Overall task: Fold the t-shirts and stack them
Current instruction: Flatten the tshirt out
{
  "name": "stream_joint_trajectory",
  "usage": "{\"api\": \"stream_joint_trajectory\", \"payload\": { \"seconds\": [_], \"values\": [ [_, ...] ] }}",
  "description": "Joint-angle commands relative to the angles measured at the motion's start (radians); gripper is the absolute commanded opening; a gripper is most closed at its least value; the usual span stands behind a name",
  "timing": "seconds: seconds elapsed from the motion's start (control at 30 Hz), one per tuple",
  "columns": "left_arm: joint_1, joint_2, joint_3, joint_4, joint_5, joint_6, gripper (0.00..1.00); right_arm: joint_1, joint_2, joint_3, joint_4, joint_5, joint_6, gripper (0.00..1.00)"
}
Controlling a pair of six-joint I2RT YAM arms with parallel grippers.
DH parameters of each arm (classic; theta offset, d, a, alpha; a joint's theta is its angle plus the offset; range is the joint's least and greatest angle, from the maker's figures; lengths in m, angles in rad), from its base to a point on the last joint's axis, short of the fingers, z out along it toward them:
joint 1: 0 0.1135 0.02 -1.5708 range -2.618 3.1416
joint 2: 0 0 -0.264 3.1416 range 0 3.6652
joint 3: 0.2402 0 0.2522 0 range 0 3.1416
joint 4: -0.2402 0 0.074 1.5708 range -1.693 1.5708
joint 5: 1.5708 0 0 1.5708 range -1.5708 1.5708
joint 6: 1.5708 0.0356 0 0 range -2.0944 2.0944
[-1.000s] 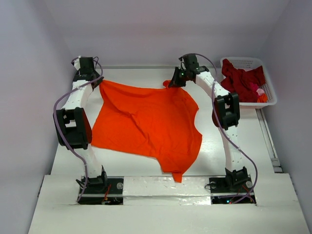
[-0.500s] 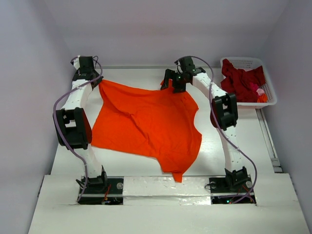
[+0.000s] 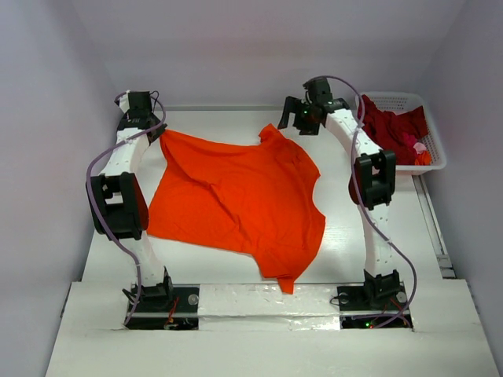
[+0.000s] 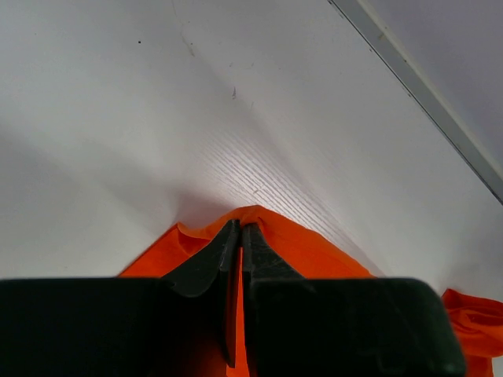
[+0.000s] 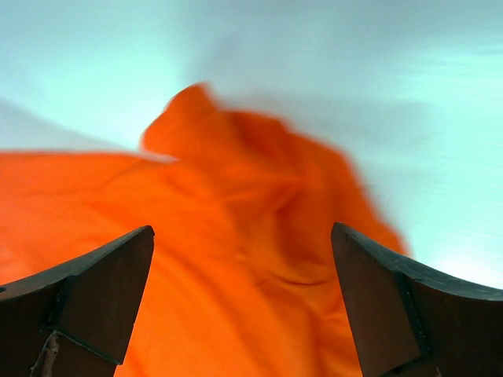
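The orange shirt (image 3: 236,200) lies spread unfolded mid-table. Far left, the left gripper (image 4: 240,236) pinches its corner; far right, the right gripper (image 3: 292,116) hangs wide open, empty. The dark red shirt (image 3: 389,129) waits in the basket (image 3: 391,96); nothing folded.

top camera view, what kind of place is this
Likely a robot lab cell for laundry folding: left arm and right arm bolted to a white table, an orange t-shirt spread out, a white lattice basket holding a dark red t-shirt.

The orange t-shirt (image 5: 236,236) shows blurred in the right wrist view, while the dark red t-shirt (image 3: 391,129) is partly hidden behind the right arm (image 3: 355,143).
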Motion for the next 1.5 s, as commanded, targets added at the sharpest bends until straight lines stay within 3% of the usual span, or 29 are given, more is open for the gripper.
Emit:
{"api": "stream_joint_trajectory", "payload": {
  "seconds": [0.0, 0.13, 0.33, 0.4, 0.5, 0.53, 0.57, 0.63, 1.23, 1.47],
  "values": [
    [0.006, -0.015, 0.047, 0.007, -0.013, 0.011, 0.00, -0.043, -0.065, 0.039, 0.001, 0.093, 0.001, 0.99],
    [0.006, -0.014, 0.053, 0.009, -0.005, 0.006, 0.00, -0.084, 0.007, 0.071, -0.054, 0.144, 0.013, 0.94],
    [0.006, -0.015, 0.061, 0.004, -0.002, 0.006, 0.00, -0.085, 0.018, -0.059, -0.017, 0.167, 0.030, 0.83],
    [0.006, -0.015, 0.062, 0.003, -0.002, 0.006, 0.00, -0.085, 0.024, -0.087, -0.014, 0.172, 0.039, 0.73],
    [0.006, -0.021, 0.059, 0.001, -0.002, 0.006, 0.00, -0.085, 0.022, -0.082, 0.001, 0.169, 0.045, 0.71],
    [0.006, -0.023, 0.058, 0.003, -0.002, 0.006, 0.00, -0.085, 0.030, -0.069, -0.011, 0.166, 0.048, 0.68],
    [0.006, -0.025, 0.056, 0.003, -0.001, 0.004, 0.00, -0.085, 0.038, -0.053, -0.038, 0.158, 0.053, 0.58],
    [0.006, -0.028, 0.054, 0.003, 0.003, 0.003, 0.00, -0.085, 0.045, -0.042, -0.046, 0.144, 0.065, 0.51],
    [0.006, -0.040, 0.062, -0.012, 0.010, -0.002, 0.00, -0.055, 0.065, -0.041, -0.117, 0.019, 0.117, 0.51],
    [0.006, -0.049, 0.071, -0.029, 0.029, -0.006, 0.00, -0.055, 0.018, -0.123, -0.116, 0.021, 0.177, 0.48]
  ]
}}
